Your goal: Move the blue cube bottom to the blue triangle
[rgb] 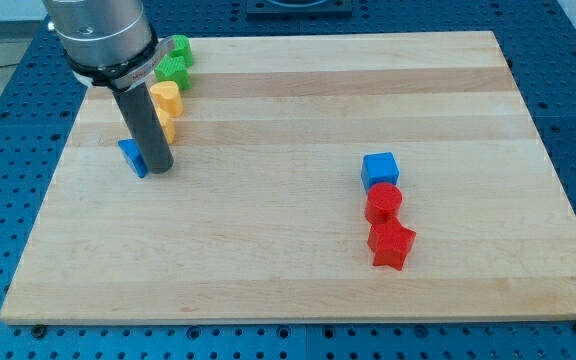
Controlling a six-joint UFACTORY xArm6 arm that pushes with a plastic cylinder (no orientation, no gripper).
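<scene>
The blue cube (380, 169) sits at the view's right centre on the wooden board. The blue triangle (132, 157) lies at the view's left, partly hidden behind my rod. My tip (160, 168) rests on the board right beside the blue triangle, on its right side, touching or nearly touching it. The blue cube is far to the right of my tip.
A red cylinder (383, 204) touches the blue cube from below, and a red star (391, 245) sits below that. Two yellow blocks (166, 108) and two green blocks (175, 60) are stacked in a line above the tip at the upper left. The board (288, 280) is surrounded by a blue perforated table.
</scene>
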